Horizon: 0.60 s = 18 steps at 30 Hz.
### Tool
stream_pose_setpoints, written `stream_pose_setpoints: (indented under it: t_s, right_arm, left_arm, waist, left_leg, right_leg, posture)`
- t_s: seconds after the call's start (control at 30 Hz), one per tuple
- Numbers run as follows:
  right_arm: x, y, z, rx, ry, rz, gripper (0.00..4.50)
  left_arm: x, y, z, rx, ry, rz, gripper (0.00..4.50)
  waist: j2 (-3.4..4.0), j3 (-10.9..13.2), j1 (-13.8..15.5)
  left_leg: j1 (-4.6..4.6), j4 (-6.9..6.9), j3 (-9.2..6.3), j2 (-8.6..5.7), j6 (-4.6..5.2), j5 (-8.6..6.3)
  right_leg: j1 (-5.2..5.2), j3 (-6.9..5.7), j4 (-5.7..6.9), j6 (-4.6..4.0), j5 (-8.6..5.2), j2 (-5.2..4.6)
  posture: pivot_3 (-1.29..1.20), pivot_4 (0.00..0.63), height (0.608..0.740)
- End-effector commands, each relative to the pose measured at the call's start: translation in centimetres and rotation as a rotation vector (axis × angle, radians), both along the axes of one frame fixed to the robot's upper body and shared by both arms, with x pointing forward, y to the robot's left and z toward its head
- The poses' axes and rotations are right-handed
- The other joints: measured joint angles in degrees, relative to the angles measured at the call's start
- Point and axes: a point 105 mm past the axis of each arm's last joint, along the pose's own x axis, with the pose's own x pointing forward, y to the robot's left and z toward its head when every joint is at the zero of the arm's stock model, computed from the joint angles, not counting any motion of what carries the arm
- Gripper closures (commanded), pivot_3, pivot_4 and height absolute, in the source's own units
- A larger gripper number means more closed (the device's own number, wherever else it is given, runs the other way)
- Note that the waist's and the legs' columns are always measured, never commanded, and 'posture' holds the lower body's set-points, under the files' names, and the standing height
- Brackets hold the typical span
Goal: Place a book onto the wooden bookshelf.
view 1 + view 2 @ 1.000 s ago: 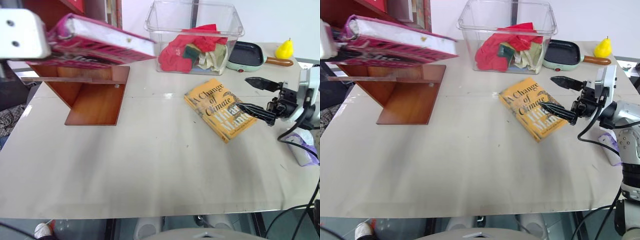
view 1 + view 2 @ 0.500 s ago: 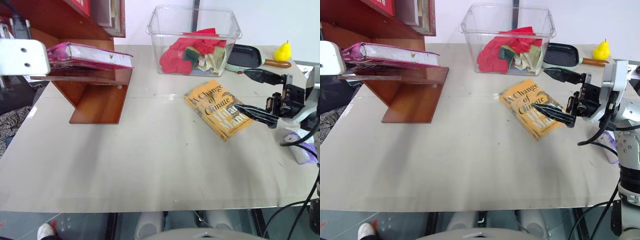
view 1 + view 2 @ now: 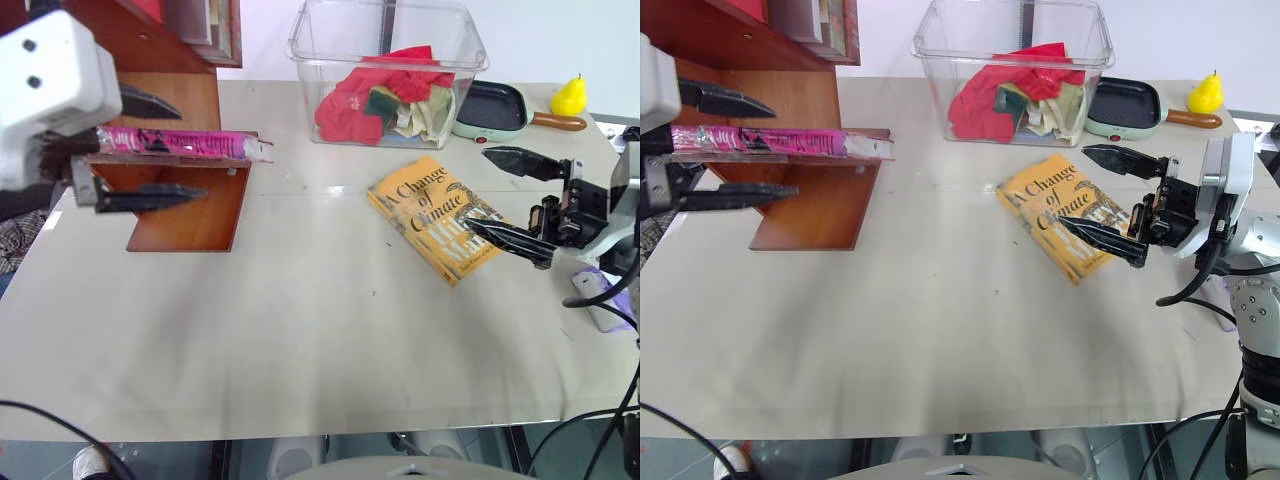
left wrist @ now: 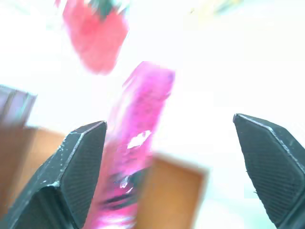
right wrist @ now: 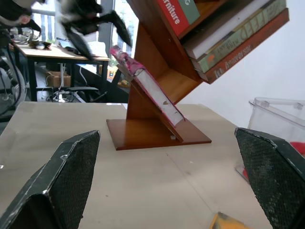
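The pink book (image 3: 180,143) lies flat on the lower board of the wooden bookshelf (image 3: 190,205) at the table's far left, its spine facing me. My left gripper (image 3: 193,147) is open, one black finger above the book and one below the board, neither touching. The left wrist view has the book (image 4: 138,138) between the spread fingers (image 4: 71,176). My right gripper (image 3: 476,188) is open at the right, hovering beside the yellow book. The right wrist view looks across at the book (image 5: 147,90) on the bookshelf (image 5: 157,131).
A yellow-orange book (image 3: 440,215) lies right of centre on the table (image 3: 300,330). Behind it stand a clear bin of cloths (image 3: 390,75), a small pan (image 3: 495,108) and a yellow pear (image 3: 568,97). Several books (image 5: 228,43) fill the upper shelf.
The left gripper brought the pink book down onto the shelf board, then opened and let go of it while its wrist rolled. The right gripper has risen and shifted a little.
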Motion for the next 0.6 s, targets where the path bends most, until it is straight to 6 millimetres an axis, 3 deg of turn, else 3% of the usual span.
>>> stream_pose_setpoints:
  t_s: [0.03, 0.13, 0.23, 0.3, 0.4, 0.6]
  right_arm:
    - [-0.3, -0.7, 1.0, 0.003, -0.035, -0.009, 0.00]
    - [-0.3, -0.9, 1.3, -0.006, -0.037, -0.022, 0.00]
    - [-0.4, -1.1, 1.2, -0.017, -0.036, -0.047, 0.00]
    - [-0.7, -1.4, 1.2, -0.018, -0.035, -0.072, 0.00]
    - [-1.2, -1.8, 1.1, -0.028, -0.033, -0.106, 0.00]
    - [-2.3, -2.2, 1.3, -0.034, -0.035, -0.162, 0.00]
  left_arm:
    - [-2.3, -1.7, -0.6, -0.083, 0.106, -0.062, 0.01]
    - [-1.8, -3.0, -2.6, -0.133, 0.120, -0.101, 0.01]
    - [0.5, -4.2, -4.8, -0.226, 0.007, -0.094, 0.01]
    - [2.1, -5.0, -5.7, -0.379, -0.070, -0.080, 0.01]
    - [3.2, -6.3, -7.9, -0.552, -0.110, -0.062, 1.28]
    - [8.2, -8.3, -10.9, -0.825, -0.323, 0.109, 4.15]
  waist:
    - [0.01, 0.0, 0.0]
    - [0.04, 0.0, 0.1]
    - [0.05, 0.0, 0.3]
    - [0.05, -0.1, 0.4]
    - [-0.06, -0.1, 0.5]
    - [-0.14, -0.1, 0.9]
  left_leg:
    - [0.04, 0.00, -0.01, 0.02, 0.00, 0.00]
    - [0.26, 0.00, -0.08, 0.08, 0.00, 0.00]
    - [0.59, 0.09, -0.15, 0.07, 0.00, 0.02]
    - [0.62, 0.15, -0.18, 0.08, -0.01, 0.03]
    - [0.76, 0.24, -0.13, 0.05, -0.04, 0.04]
    - [0.84, 0.24, -0.03, -0.08, -0.04, 0.04]
  right_leg:
    - [0.00, 0.00, 0.04, -0.02, -0.01, 0.06]
    - [0.14, -0.01, 0.10, -0.07, -0.08, 0.20]
    - [0.51, -0.04, 0.15, -0.14, -0.27, 0.20]
    - [0.58, -0.04, 0.13, -0.23, -0.22, 0.22]
    - [0.86, 0.03, 0.01, -0.40, -0.01, 0.18]
    - [1.04, 0.09, -0.08, -0.20, 0.12, 0.01]
  posture:
    - [0.00, 0.150, 0.740]
    - [0.00, 0.150, 0.740]
    - [0.00, 0.150, 0.740]
    - [0.00, 0.150, 0.740]
    - [0.00, 0.150, 0.740]
    - [0.00, 0.150, 0.740]
